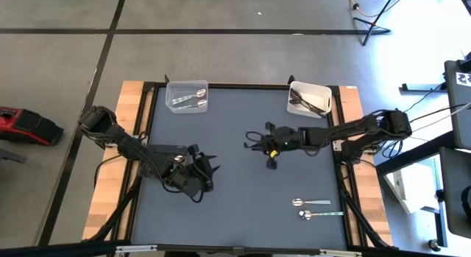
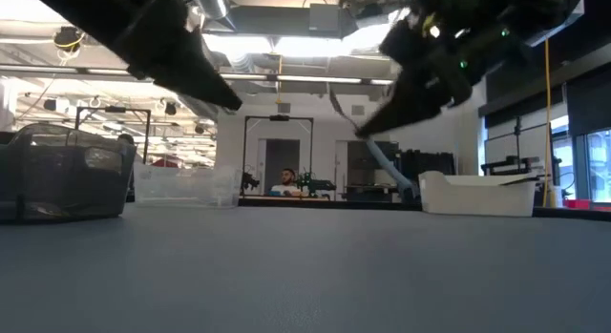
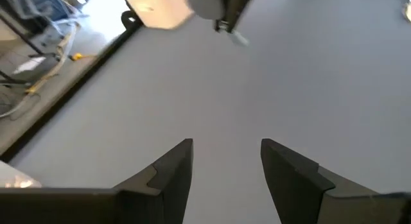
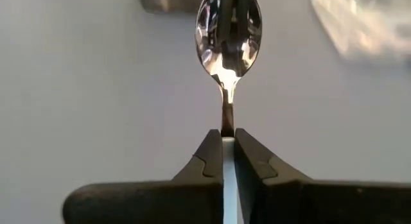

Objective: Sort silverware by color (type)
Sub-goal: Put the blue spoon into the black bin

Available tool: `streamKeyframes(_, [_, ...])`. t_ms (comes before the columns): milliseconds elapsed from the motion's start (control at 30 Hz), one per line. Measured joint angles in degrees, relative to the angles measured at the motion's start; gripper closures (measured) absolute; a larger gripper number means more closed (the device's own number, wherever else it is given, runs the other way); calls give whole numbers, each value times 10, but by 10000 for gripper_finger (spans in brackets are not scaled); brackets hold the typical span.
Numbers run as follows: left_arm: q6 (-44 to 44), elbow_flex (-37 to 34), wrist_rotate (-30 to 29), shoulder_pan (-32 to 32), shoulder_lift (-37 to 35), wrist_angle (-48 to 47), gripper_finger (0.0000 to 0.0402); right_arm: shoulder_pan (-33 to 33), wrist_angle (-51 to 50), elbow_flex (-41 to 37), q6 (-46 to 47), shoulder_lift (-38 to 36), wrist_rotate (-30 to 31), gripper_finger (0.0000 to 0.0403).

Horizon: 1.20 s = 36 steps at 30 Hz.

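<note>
The right gripper (image 4: 223,142) pinched a shiny spoon (image 4: 228,28), handle showing between its jaws. The left gripper (image 3: 225,161) hung spread above the surface (image 1: 235,183).

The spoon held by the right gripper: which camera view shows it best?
The right wrist view: the shiny spoon fills the picture, its handle pinched in the right gripper. In the high view only the gripper shows clearly over mid-table. The low view shows dark arm shapes, and the left wrist view shows no clear spoon.

Bright overhead light, blurred wrist backgrounds
</note>
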Motion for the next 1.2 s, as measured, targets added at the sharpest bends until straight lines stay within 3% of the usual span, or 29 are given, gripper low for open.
streamKeyframes(200, [24, 0, -5, 9, 0, 49, 223, 44, 128, 0, -34, 32, 0, 398])
streamKeyframes(567, [202, 0, 10, 10, 75, 301, 223, 103, 310, 1, -70, 94, 0, 397])
streamKeyframes(933, [280, 0, 32, 4, 89, 422, 223, 106, 366, 1, -81, 130, -24, 397])
streamKeyframes(1033, [282, 0, 70, 13, 89, 446, 223, 106, 388, 1, -81, 142, -30, 397])
streamKeyframes(1200, [271, 0, 85, 26, 89, 452, 223, 106, 408, 1, -81, 146, -30, 397])
